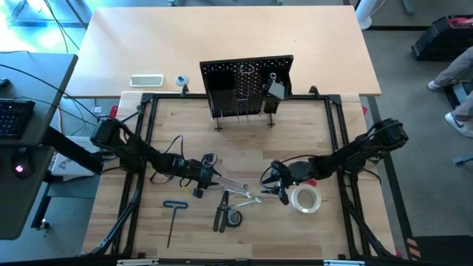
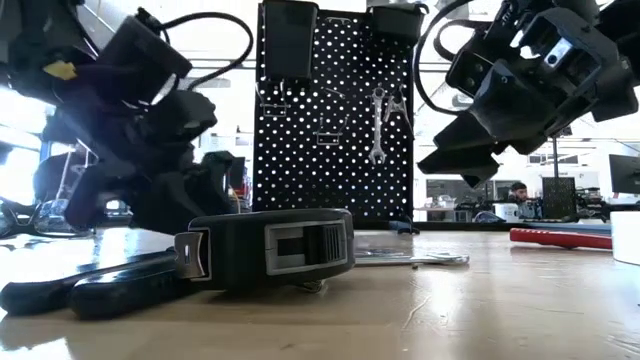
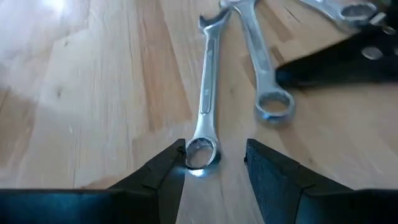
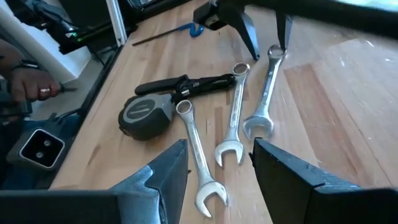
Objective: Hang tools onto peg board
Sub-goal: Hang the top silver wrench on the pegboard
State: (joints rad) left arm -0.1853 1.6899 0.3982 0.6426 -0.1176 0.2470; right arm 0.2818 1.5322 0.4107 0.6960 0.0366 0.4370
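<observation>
Wrenches on the table, my grippers over them

The table (image 1: 111, 52) carries the peg board (image 1: 246, 87) upright at the back, one wrench (image 2: 378, 124) already hanging on it. My left gripper (image 3: 215, 163) is parted around the ring end of a wrench (image 3: 207, 106) lying flat, not clamped. My right gripper (image 4: 217, 165) hovers open and empty above three wrenches (image 4: 235, 115), beside the tape roll (image 1: 305, 199).

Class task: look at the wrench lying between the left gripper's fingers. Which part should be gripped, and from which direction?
Grip the wrench at its ring end or the shaft just beyond, coming straight down. It lies flat on the table, and the left gripper already straddles the ring, fingers open either side. The neighbouring wrench lies close, so stay narrow.
</observation>
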